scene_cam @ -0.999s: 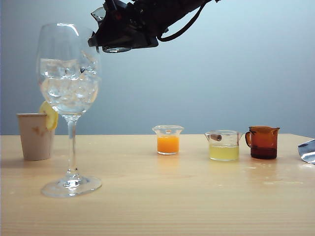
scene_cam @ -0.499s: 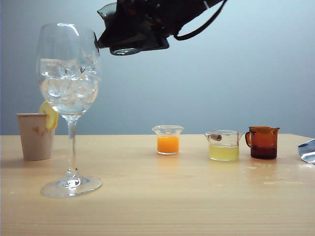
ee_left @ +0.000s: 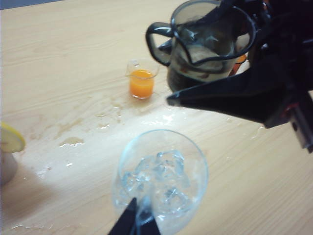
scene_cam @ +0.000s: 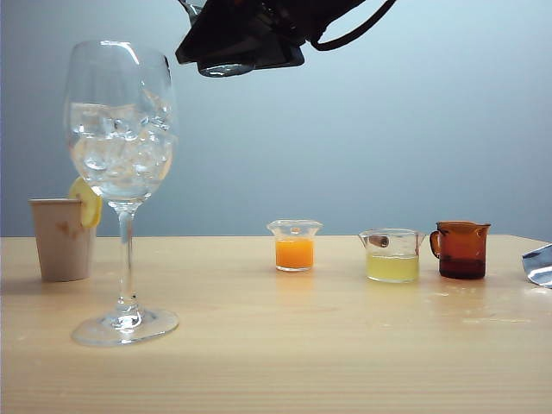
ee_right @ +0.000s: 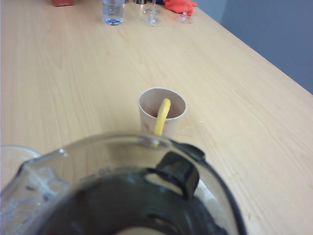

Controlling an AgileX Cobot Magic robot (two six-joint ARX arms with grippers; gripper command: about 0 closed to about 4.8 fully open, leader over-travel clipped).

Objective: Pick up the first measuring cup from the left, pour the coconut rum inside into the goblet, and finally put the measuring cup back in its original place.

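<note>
The right arm reaches in from the top of the exterior view, high above the table [scene_cam: 345, 345], angled down toward the goblet side, with a black cable looping off it. The right gripper [ee_left: 215, 44] has its fingers [ee_right: 178, 171] closed partway around the body of the smoky measuring cup [ee_left: 205, 46], both black fingers outside the cup; the cup is held roughly level up in the air. The goblet [scene_cam: 122, 172] stands below and to the side of that gripper, not under it, full of ice cubes [ee_left: 159, 176] and clear liquid. Whether any rum remains in the cup is hard to tell; its bottom looks pale and mostly empty. The left gripper [ee_left: 136, 223] hangs above the goblet looking down into the bowl; only dark finger tips show at the frame edge, close together, holding nothing visible, and it is fully shut. Well below the right gripper sit the cup of orange liquid [scene_cam: 294, 246], the cup of pale yellow liquid [scene_cam: 392, 256] and the amber cup [scene_cam: 461, 250]. A paper cup [ee_right: 162, 115] with a lemon slice [ee_right: 162, 116] stands beyond the goblet. Wet splashes [ee_left: 73, 142] lie on the wood. Faint raised marks on the cup rim are unreadable.
</note>
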